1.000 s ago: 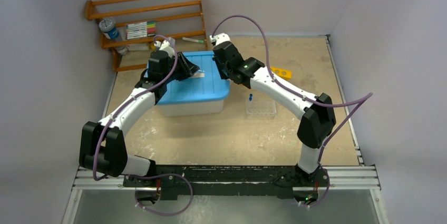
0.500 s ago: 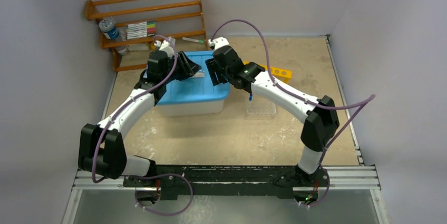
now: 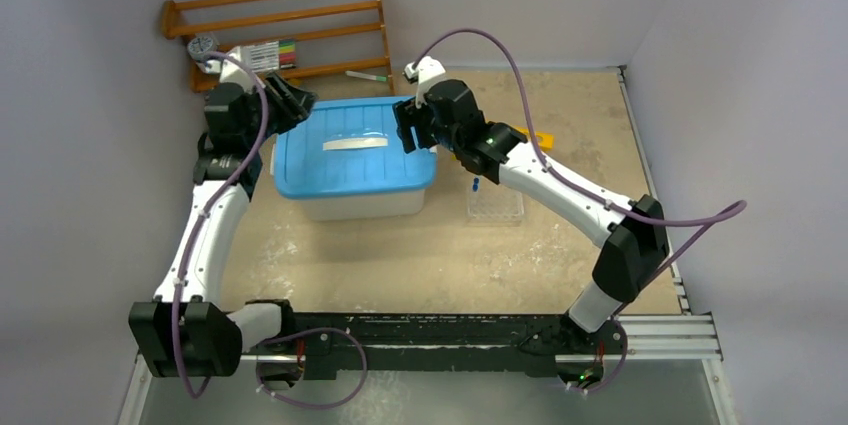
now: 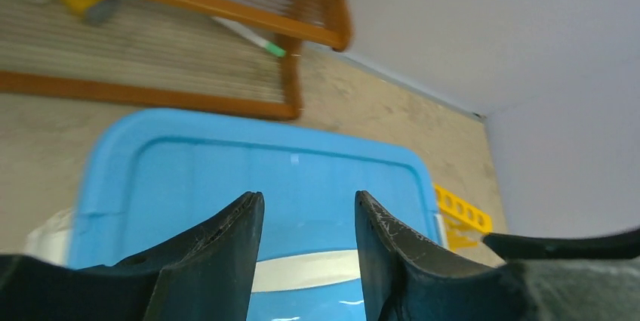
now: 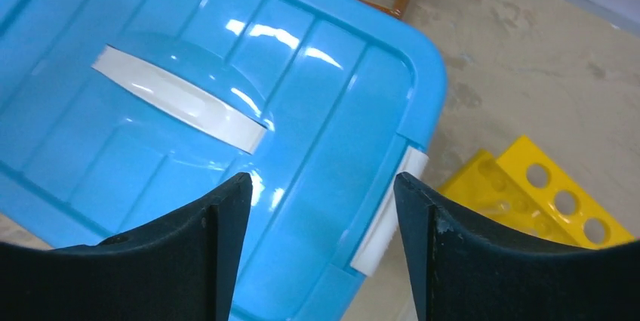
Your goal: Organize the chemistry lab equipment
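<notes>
A storage bin with a blue lid (image 3: 355, 150) and white handle (image 3: 354, 144) stands mid-table, closed. My left gripper (image 3: 298, 103) hovers open at the bin's back left corner; in the left wrist view its fingers (image 4: 226, 245) frame the lid (image 4: 302, 170) with nothing between them. My right gripper (image 3: 408, 130) is open over the bin's right edge, above the white latch (image 5: 389, 211). A thin blue-ended tube (image 3: 476, 185) stands in a clear rack (image 3: 494, 205) right of the bin. Other lab items are visible.
A wooden rack (image 3: 285, 20) leans at the back left with coloured markers (image 3: 268, 53), a round capped container (image 3: 203, 46) and a green-tipped pen (image 3: 366, 76). A yellow holed rack (image 3: 535, 137) lies behind my right arm. Walls close in on three sides.
My left gripper has opened and swung left off the lid's handle to the bin's back left corner. The right gripper has opened and pulled back to the bin's right edge.
</notes>
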Tool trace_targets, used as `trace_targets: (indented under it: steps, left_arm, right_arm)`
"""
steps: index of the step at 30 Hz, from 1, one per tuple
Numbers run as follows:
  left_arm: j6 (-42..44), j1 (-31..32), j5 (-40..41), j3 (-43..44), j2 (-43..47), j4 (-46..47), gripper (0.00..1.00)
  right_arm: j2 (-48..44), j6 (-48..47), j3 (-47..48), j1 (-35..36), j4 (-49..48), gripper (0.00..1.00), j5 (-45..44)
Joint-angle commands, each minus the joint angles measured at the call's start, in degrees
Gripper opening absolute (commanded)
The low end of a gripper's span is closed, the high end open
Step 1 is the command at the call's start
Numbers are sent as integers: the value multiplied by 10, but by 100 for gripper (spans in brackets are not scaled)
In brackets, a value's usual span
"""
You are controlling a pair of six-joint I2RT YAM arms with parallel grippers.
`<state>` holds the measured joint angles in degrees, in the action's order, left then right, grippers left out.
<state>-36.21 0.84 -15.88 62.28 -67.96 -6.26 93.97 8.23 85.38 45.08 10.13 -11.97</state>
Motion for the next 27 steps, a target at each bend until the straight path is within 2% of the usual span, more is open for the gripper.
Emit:
trace_targets:
  steps: [1,5,9,11,14,16,20,27]
  left_arm:
    - [14,-63,80,-24,22,-80,47]
    - [-25,-147,57,-71,17,-89,49]
    - [-54,-168,58,-116,26,-75,51]
    - [-58,-173,67,-132,29,-78,51]
    - [-53,-177,78,-151,30,-89,52]
    - [-48,-178,83,-163,31,-96,52]
    - [-51,-181,85,-193,40,-92,52]
    - [-117,-251,69,-225,79,-59,53]
  right_arm:
    - [26,-34,53,1,-64,68,54]
    - [65,-26,63,1,-87,59,138]
    - [74,4,30,0,-112,35,196]
    - [74,9,4,-4,-122,21,184]
    - [64,7,-19,-14,-115,8,152]
    - [60,-7,-21,-16,-89,2,90]
    - [71,-33,-9,-22,-18,0,-34]
    - [55,-27,-52,-72,-7,0,-31]
